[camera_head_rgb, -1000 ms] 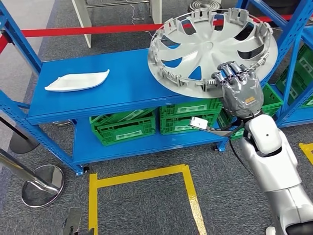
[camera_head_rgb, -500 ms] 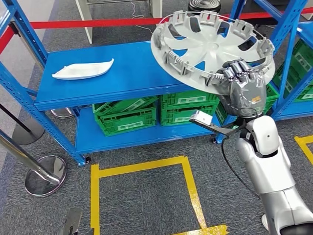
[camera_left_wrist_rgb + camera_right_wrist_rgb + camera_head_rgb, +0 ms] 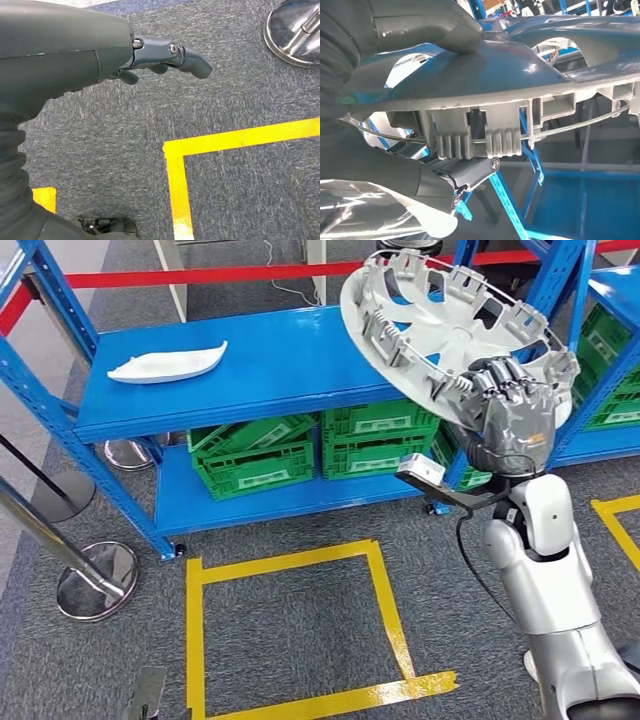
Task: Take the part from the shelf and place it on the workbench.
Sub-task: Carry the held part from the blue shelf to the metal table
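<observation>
The right hand (image 3: 507, 412) grips the rim of the grey wheel cover (image 3: 453, 325), tilted and lifted clear above the blue shelf (image 3: 249, 370), so pickup looks done and carrying it to the table remains, while the left hand (image 3: 113, 55) hangs empty, fingers loosely curled.

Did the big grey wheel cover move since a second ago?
Yes. The wheel cover, gripped by the right robot hand, has swung off the blue shelf toward its right end and now tilts more steeply.
</observation>
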Motion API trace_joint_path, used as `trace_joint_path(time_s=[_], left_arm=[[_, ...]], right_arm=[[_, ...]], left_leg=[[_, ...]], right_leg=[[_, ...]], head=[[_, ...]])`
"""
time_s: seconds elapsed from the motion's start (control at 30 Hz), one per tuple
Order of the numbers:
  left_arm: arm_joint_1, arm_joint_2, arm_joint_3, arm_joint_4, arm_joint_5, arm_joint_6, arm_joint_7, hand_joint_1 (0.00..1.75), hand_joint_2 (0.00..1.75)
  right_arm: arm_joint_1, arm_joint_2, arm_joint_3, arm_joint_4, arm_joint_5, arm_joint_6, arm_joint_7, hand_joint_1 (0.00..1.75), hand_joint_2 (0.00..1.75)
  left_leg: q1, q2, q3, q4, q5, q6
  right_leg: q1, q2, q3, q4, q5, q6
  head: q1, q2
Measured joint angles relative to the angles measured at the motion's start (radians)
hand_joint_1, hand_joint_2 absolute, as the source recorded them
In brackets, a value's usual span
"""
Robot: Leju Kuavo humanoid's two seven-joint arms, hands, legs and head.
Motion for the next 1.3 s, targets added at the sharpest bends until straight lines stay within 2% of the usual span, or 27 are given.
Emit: trace_joint_path(time_s=[0.07,0.1,0.17,0.23,0.27,0.3,0.33,0.4,0.47,0.5,0.57,0.63,0.67,0.73,0.77,0.8,0.83,0.87,0.9,0.97,1.0,1.07,1.1,1.17,1.23,1.27,1.3], left_arm=[[0.001,-0.001,0.000,0.000,0.001,0.000,0.000,0.00,1.75],[0.002,-0.001,0.000,0.000,0.002,0.001,-0.001,0.00,1.75],[0.002,-0.002,0.000,0.000,0.003,0.001,-0.003,0.00,1.75],[0.002,-0.003,0.000,0.000,0.004,0.001,-0.013,0.00,1.75],[0.003,-0.003,0.000,0.000,0.005,0.000,-0.019,0.00,1.75],[0.003,-0.003,0.000,0.000,0.006,0.000,-0.024,0.00,1.75],[0.004,-0.003,0.001,0.000,0.007,0.000,-0.027,0.00,1.75],[0.004,-0.002,0.001,0.000,0.010,-0.002,-0.030,0.00,1.75],[0.005,-0.002,0.001,0.000,0.011,-0.003,-0.030,0.00,1.75],[0.006,-0.002,0.001,0.000,0.012,-0.003,-0.030,0.00,1.75],[0.011,0.000,0.001,0.000,0.013,-0.004,-0.030,0.00,1.75],[0.015,0.002,0.001,0.000,0.014,-0.005,-0.030,0.00,1.75],[0.017,0.004,0.001,0.000,0.014,-0.006,-0.030,0.00,1.75],[0.019,0.004,0.001,0.000,0.015,-0.009,-0.030,0.00,1.75],[0.021,0.004,0.001,0.000,0.015,-0.010,-0.030,0.00,1.75],[0.022,0.005,0.001,0.000,0.015,-0.011,-0.030,0.00,1.75],[0.024,0.005,0.001,0.000,0.015,-0.012,-0.030,0.00,1.75],[0.024,0.005,0.001,0.000,0.015,-0.012,-0.030,0.00,1.75],[0.024,0.005,0.001,0.000,0.016,-0.013,-0.030,0.00,1.75],[0.023,0.006,0.001,0.000,0.016,-0.014,-0.031,0.00,1.75],[0.022,0.006,0.001,0.000,0.016,-0.014,-0.031,0.00,1.75],[0.021,0.007,0.001,0.000,0.016,-0.014,-0.032,0.00,1.75],[0.022,0.007,0.001,0.000,0.016,-0.015,-0.032,0.00,1.75],[0.021,0.006,0.001,0.000,0.016,-0.015,-0.032,0.00,1.75],[0.019,0.004,0.002,0.000,0.016,-0.016,-0.032,0.00,1.75],[0.019,0.002,0.002,0.000,0.015,-0.016,-0.032,0.00,1.75],[0.020,0.001,0.002,0.000,0.015,-0.016,-0.032,0.00,1.75]], right_arm=[[0.001,0.000,-0.004,-0.002,-0.001,0.001,0.001,1.75,1.75],[0.002,0.000,-0.005,-0.002,-0.004,0.002,0.003,1.75,1.75],[0.003,0.000,-0.010,-0.004,-0.013,0.006,0.007,1.75,1.75],[0.005,0.000,-0.014,-0.005,-0.024,0.015,0.012,1.75,1.75],[0.008,0.000,-0.016,-0.006,-0.029,0.020,0.015,1.75,1.75],[0.013,0.000,-0.019,-0.006,-0.033,0.023,0.017,1.75,1.75],[0.017,0.000,-0.022,-0.006,-0.036,0.026,0.018,1.75,1.75],[0.024,0.000,-0.028,-0.007,-0.037,0.029,0.019,1.75,1.75],[0.025,0.000,-0.033,-0.012,-0.036,0.031,0.022,1.75,1.75],[0.027,0.000,-0.036,-0.016,-0.036,0.034,0.023,1.75,1.75],[0.030,0.000,-0.042,-0.021,-0.036,0.044,0.025,1.75,1.75],[0.033,0.000,-0.049,-0.022,-0.037,0.052,0.027,1.75,1.75],[0.034,0.000,-0.052,-0.023,-0.038,0.055,0.028,1.75,1.75],[0.036,0.000,-0.057,-0.025,-0.039,0.059,0.028,1.75,1.75],[0.037,0.000,-0.059,-0.025,-0.039,0.061,0.028,1.75,1.75],[0.037,0.000,-0.061,-0.025,-0.038,0.063,0.028,1.75,1.75],[0.038,0.000,-0.063,-0.025,-0.037,0.065,0.028,1.75,1.75],[0.038,0.000,-0.065,-0.026,-0.037,0.067,0.028,1.75,1.75],[0.038,0.000,-0.067,-0.027,-0.036,0.069,0.028,1.75,1.75],[0.037,0.000,-0.071,-0.029,-0.032,0.074,0.029,1.75,1.75],[0.036,-0.001,-0.073,-0.030,-0.030,0.076,0.029,1.75,1.75],[0.033,-0.002,-0.074,-0.031,-0.023,0.080,0.028,1.75,1.75],[0.030,-0.002,-0.074,-0.032,-0.021,0.082,0.028,1.75,1.75],[0.025,-0.004,-0.075,-0.033,-0.017,0.086,0.027,1.75,1.75],[0.022,-0.006,-0.076,-0.033,-0.014,0.090,0.026,1.75,1.75],[0.021,-0.007,-0.075,-0.033,-0.011,0.091,0.025,1.75,1.75],[0.020,-0.008,-0.074,-0.033,-0.008,0.094,0.025,1.75,1.75]], left_leg=[[-0.002,0.001,-0.001,-0.019,0.009,0.007],[0.000,0.003,-0.006,-0.025,0.020,0.014],[0.003,0.007,-0.024,-0.036,0.043,0.027],[0.000,0.008,-0.047,-0.036,0.060,0.035],[-0.002,0.008,-0.057,-0.034,0.068,0.036],[-0.003,0.009,-0.068,-0.032,0.076,0.036],[-0.003,0.009,-0.077,-0.029,0.082,0.036],[-0.003,0.008,-0.093,-0.020,0.089,0.032],[-0.006,0.005,-0.107,-0.006,0.093,0.025],[-0.008,0.004,-0.113,0.000,0.096,0.019],[-0.010,0.001,-0.123,0.006,0.103,0.007],[-0.009,0.000,-0.137,0.030,0.083,-0.006],[-0.007,0.000,-0.154,0.070,0.054,-0.013],[0.001,0.001,-0.204,0.205,-0.021,-0.028],[0.005,0.001,-0.226,0.267,-0.046,-0.033],[0.007,0.001,-0.234,0.301,-0.053,-0.036],[0.009,0.002,-0.223,0.294,-0.040,-0.037],[0.009,0.006,-0.194,0.246,-0.009,-0.035],[0.009,0.017,-0.155,0.174,0.025,-0.031],[-0.002,0.052,-0.091,0.047,0.062,-0.018],[-0.008,0.064,-0.079,0.017,0.065,-0.011],[-0.013,0.055,-0.082,0.002,0.064,0.003],[-0.011,0.044,-0.083,-0.005,0.068,0.010],[-0.004,0.023,-0.083,-0.017,0.080,0.027],[-0.002,0.000,-0.087,-0.020,0.086,0.035],[-0.002,-0.012,-0.088,-0.019,0.086,0.036],[-0.002,-0.025,-0.089,-0.016,0.086,0.036]], right_leg=[[-0.003,-0.001,-0.005,-0.007,0.016,0.013],[-0.004,0.000,-0.013,-0.004,0.009,0.018],[-0.003,0.003,-0.043,0.056,-0.052,0.024],[-0.002,0.004,-0.082,0.184,-0.136,0.028],[-0.001,0.004,-0.094,0.243,-0.155,0.029],[-0.001,0.005,-0.094,0.277,-0.154,0.030],[-0.001,0.004,-0.076,0.274,-0.135,0.030],[-0.001,0.003,0.013,0.161,-0.092,0.026],[0.002,0.004,0.104,0.033,-0.089,0.020],[0.003,0.005,0.124,0.001,-0.098,0.018],[0.003,0.004,0.125,-0.013,-0.101,0.009],[-0.001,-0.003,0.118,-0.016,-0.094,-0.005],[-0.004,-0.009,0.114,-0.018,-0.090,-0.013],[-0.002,-0.020,0.105,-0.018,-0.084,-0.022],[-0.002,-0.026,0.101,-0.017,-0.082,-0.023],[-0.001,-0.033,0.098,-0.016,-0.080,-0.024],[-0.001,-0.040,0.096,-0.014,-0.079,-0.023],[-0.001,-0.049,0.096,-0.013,-0.079,-0.023],[0.000,-0.057,0.096,-0.011,-0.080,-0.021],[0.005,-0.075,0.095,-0.010,-0.079,-0.015],[0.007,-0.084,0.093,-0.010,-0.078,-0.011],[0.008,-0.105,0.093,-0.012,-0.075,-0.001],[0.007,-0.102,0.090,-0.010,-0.080,0.003],[0.003,-0.059,0.065,0.035,-0.115,0.010],[0.001,-0.007,0.005,0.161,-0.176,0.013],[0.001,0.003,-0.027,0.227,-0.199,0.014],[0.002,0.006,-0.048,0.270,-0.205,0.016]], head=[[0.000,0.000],[0.000,0.000],[0.003,0.000],[0.008,0.000],[0.008,0.000],[0.008,0.000],[0.009,0.000],[0.009,0.000],[0.009,0.000],[0.009,0.000],[0.009,0.000],[0.006,0.000],[0.004,0.000],[-0.001,0.000],[-0.002,0.000],[-0.002,0.000],[-0.002,0.000],[-0.002,0.000],[-0.002,0.000],[-0.002,0.000],[-0.001,0.000],[-0.001,0.000],[0.000,0.000],[0.002,0.000],[0.007,0.000],[0.010,0.000],[0.010,0.000]])
